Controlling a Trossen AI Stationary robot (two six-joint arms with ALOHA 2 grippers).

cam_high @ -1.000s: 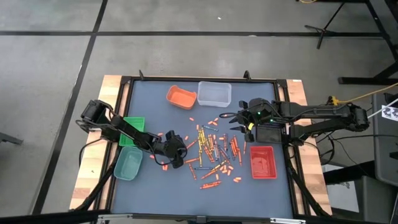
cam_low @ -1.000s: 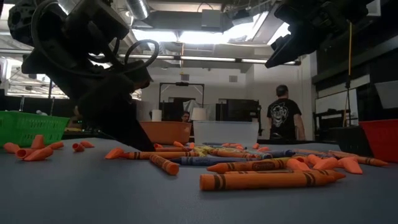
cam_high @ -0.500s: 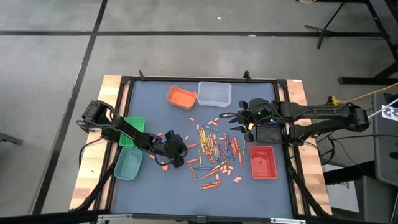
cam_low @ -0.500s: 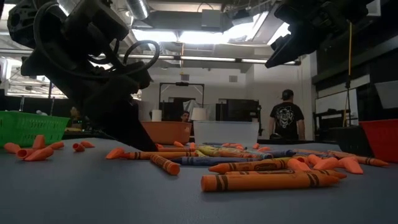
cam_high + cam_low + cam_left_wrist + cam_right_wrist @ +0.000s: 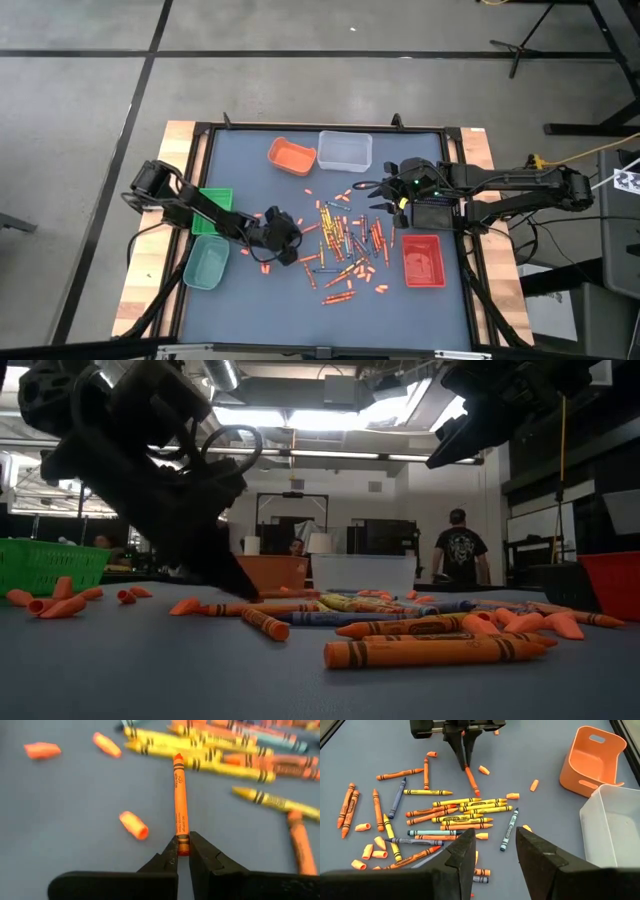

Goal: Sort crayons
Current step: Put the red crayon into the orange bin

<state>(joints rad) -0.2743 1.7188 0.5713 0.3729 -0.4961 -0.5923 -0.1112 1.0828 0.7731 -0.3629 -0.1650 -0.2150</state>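
6 trays (image 5: 291, 155), 2 grippers (image 5: 286, 243), at least 2 people, and crayons (image 5: 345, 240) too many to count

Around your desk (image 5: 190, 150) you have a grey concrete floor (image 5: 80, 120) crossed by dark lines, with a black tripod stand (image 5: 540, 35) off one corner. Beyond it, bright ceiling lights (image 5: 330, 420) shine over a workshop where a person in a dark shirt (image 5: 461, 550) stands facing away.

Crayons (image 5: 345, 243) lie scattered mid-table, one orange crayon (image 5: 180, 807) gripped.

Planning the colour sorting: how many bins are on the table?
6: orange bin and clear bin at the far edge, green basket and teal bin left, red bin and black bin right; others may be hidden.
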